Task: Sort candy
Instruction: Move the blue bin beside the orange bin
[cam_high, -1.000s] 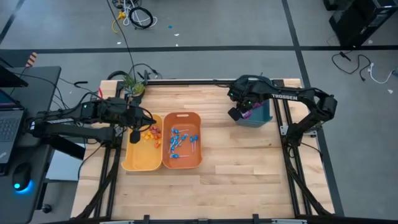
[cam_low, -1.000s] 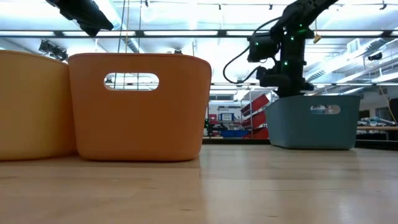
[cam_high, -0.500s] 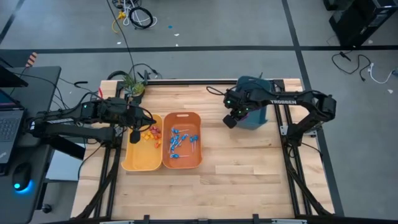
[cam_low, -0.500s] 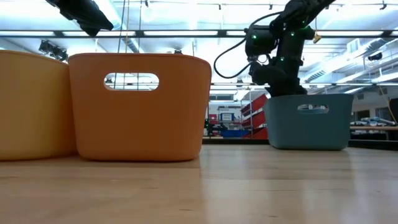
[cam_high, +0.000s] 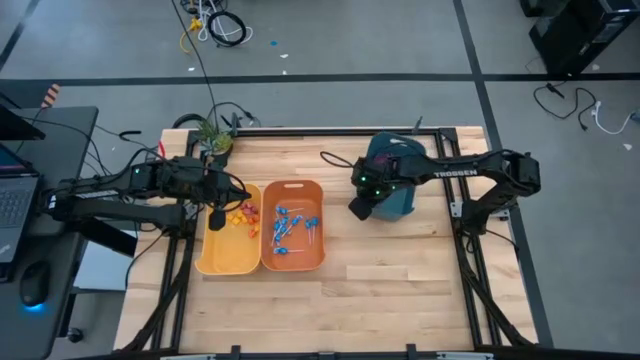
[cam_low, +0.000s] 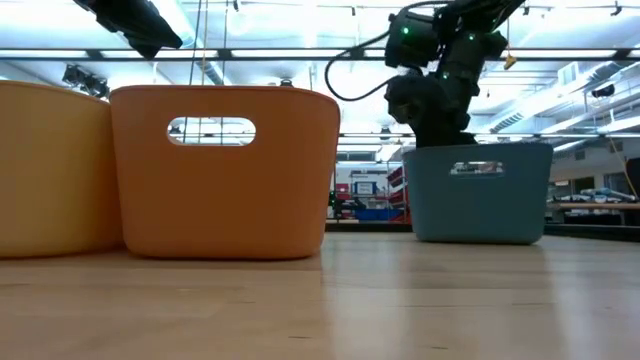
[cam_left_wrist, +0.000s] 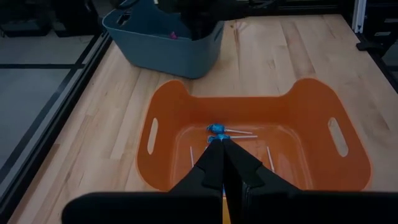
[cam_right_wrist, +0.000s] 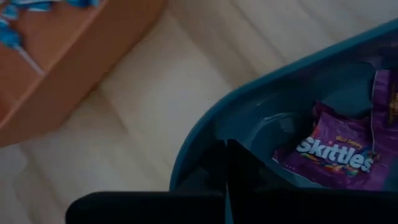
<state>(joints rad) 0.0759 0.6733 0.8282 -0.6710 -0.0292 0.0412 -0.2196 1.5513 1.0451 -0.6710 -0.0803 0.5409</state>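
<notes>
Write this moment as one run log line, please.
right gripper: shut, at teal bin edge | left gripper: shut, above yellow bin | lollipops: in orange bin

Purple Skittles packets (cam_right_wrist: 336, 149): flat, lying inside the teal bin (cam_high: 398, 185). Blue-wrapped lollipops (cam_high: 292, 228): scattered on the floor of the orange bin (cam_high: 293, 262). Small orange and red pieces (cam_high: 243, 214): clustered in the yellow bin (cam_high: 226, 262).

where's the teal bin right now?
High view: the teal bin sits right of centre on the table, apart from the orange bin to its left, with the right hand at its left rim. A purple packet lies inside.
</notes>
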